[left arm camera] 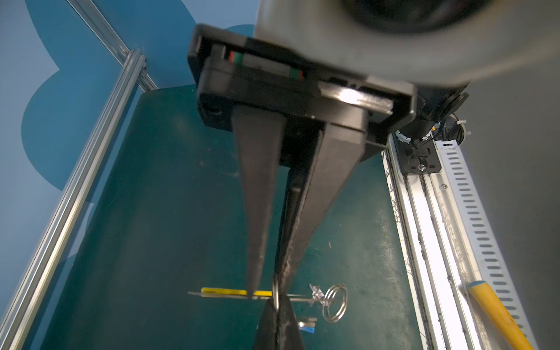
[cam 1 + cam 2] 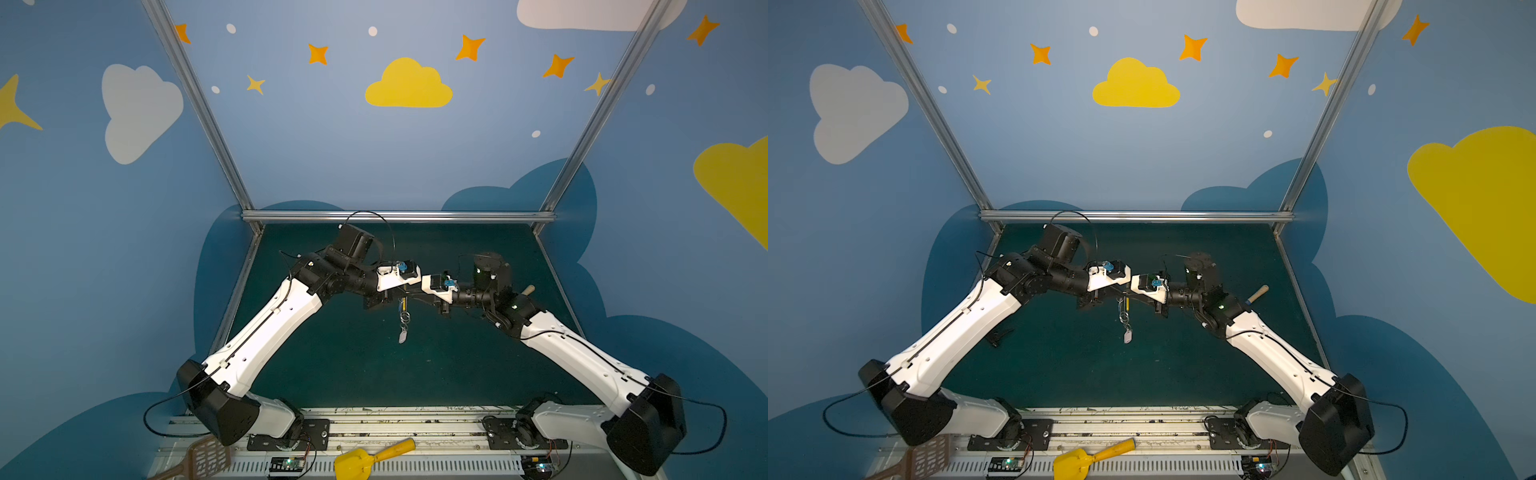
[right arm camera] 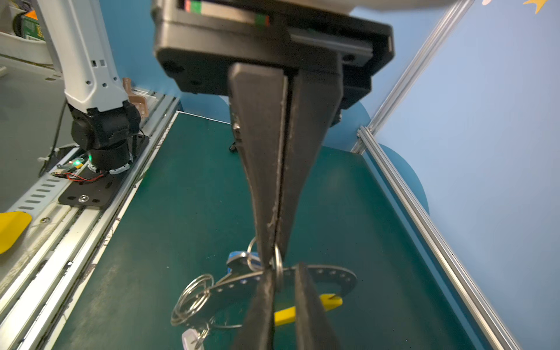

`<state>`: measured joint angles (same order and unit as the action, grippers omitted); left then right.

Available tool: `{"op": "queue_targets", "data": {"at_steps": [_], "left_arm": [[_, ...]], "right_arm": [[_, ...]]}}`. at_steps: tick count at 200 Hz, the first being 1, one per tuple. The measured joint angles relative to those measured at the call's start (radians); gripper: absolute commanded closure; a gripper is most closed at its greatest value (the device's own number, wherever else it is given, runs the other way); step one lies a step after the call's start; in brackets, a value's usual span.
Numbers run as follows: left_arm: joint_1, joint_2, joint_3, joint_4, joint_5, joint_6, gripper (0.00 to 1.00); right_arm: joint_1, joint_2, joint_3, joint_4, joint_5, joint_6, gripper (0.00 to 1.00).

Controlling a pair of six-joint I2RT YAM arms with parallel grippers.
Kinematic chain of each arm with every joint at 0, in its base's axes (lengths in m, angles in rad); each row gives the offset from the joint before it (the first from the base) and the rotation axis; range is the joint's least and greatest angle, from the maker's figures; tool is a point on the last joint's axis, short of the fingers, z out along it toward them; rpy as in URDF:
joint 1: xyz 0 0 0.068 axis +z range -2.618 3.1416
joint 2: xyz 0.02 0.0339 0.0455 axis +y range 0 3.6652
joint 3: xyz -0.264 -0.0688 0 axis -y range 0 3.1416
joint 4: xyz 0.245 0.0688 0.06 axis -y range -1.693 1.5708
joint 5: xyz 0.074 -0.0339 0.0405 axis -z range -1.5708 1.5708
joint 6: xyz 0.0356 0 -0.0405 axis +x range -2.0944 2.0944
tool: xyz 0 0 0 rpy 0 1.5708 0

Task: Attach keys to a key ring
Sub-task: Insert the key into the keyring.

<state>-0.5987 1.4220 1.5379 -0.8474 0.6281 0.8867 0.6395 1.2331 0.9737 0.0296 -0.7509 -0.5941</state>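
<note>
Top views: left arm (image 2: pixel 266 332) and right arm (image 2: pixel 582 357) meet tip to tip above the middle of the mat (image 2: pixel 374 374). The key ring (image 2: pixel 402 306) hangs between them, clear of the mat, yellow sleeve (image 2: pixel 1127 303) showing. The white fob (image 2: pixel 402 336) dangles lowest. Both top views agree.

Left wrist: left gripper (image 1: pixel 268 292) is open at the key ring, which is seen edge-on, with one tip on the sleeve. The right gripper (image 1: pixel 277 303) points in from the opposite side, tips touching the hoop. The blue-tag key (image 1: pixel 306 325) hangs just beside it.

Right wrist: right gripper jaws are pressed together, pinching a small split ring (image 3: pixel 279 266) right at the key ring's holed band. The blue-tag key is just behind the tips. Left fingers (image 3: pixel 312 312) straddle the sleeve.
</note>
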Motion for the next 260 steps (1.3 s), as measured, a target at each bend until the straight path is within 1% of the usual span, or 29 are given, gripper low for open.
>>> {"op": "queue_targets", "data": {"at_steps": [5,46,51,55,66,72,80,88,95,134,152,165,183,218,260], "left_arm": [[0.000,0.002,0.003,-0.004,-0.005,0.003,0.97],[-0.007,0.002,0.005,-0.017,-0.014,0.018,0.97],[-0.008,0.002,0.005,-0.018,-0.014,0.018,0.94],[-0.008,0.002,0.005,-0.016,-0.016,0.017,0.89],[-0.010,0.001,0.002,-0.013,-0.017,0.009,0.83],[-0.010,-0.002,-0.005,-0.003,-0.018,0.005,0.76],[-0.009,-0.011,-0.022,0.016,-0.017,-0.009,0.70],[-0.004,-0.025,-0.048,0.047,-0.014,-0.021,0.66],[0.002,-0.041,-0.076,0.075,-0.011,-0.034,0.66],[0.063,-0.165,-0.290,0.283,0.041,-0.136,0.67],[0.078,-0.193,-0.351,0.372,0.071,-0.187,0.69],[0.081,-0.199,-0.373,0.421,0.091,-0.214,0.70],[0.081,-0.202,-0.391,0.476,0.110,-0.245,0.69],[0.082,-0.215,-0.405,0.543,0.138,-0.285,0.70],[0.082,-0.223,-0.405,0.574,0.155,-0.300,0.81]], "right_arm": [[0.001,0.000,0.000,-0.003,-0.001,-0.003,1.00],[0.001,0.000,0.000,-0.019,-0.012,-0.002,1.00],[0.001,0.000,0.000,-0.019,-0.013,-0.002,1.00],[0.001,0.000,0.000,-0.019,-0.013,-0.002,1.00],[0.001,0.000,0.000,-0.019,-0.010,-0.002,1.00],[0.001,0.000,0.000,-0.019,-0.009,-0.002,1.00],[-0.001,0.000,0.000,-0.019,-0.008,0.001,1.00],[-0.002,0.000,0.000,-0.019,-0.009,0.007,1.00],[-0.002,0.000,0.000,-0.018,-0.010,0.012,1.00],[-0.003,0.000,0.000,0.011,-0.023,0.075,1.00],[-0.003,0.000,0.000,0.058,-0.031,0.121,1.00],[-0.003,0.000,0.000,0.090,-0.039,0.146,1.00],[-0.003,0.002,0.000,0.117,-0.051,0.171,1.00],[-0.003,0.010,0.000,0.139,-0.068,0.195,1.00],[-0.008,0.027,0.000,0.154,-0.084,0.207,1.00]]}}
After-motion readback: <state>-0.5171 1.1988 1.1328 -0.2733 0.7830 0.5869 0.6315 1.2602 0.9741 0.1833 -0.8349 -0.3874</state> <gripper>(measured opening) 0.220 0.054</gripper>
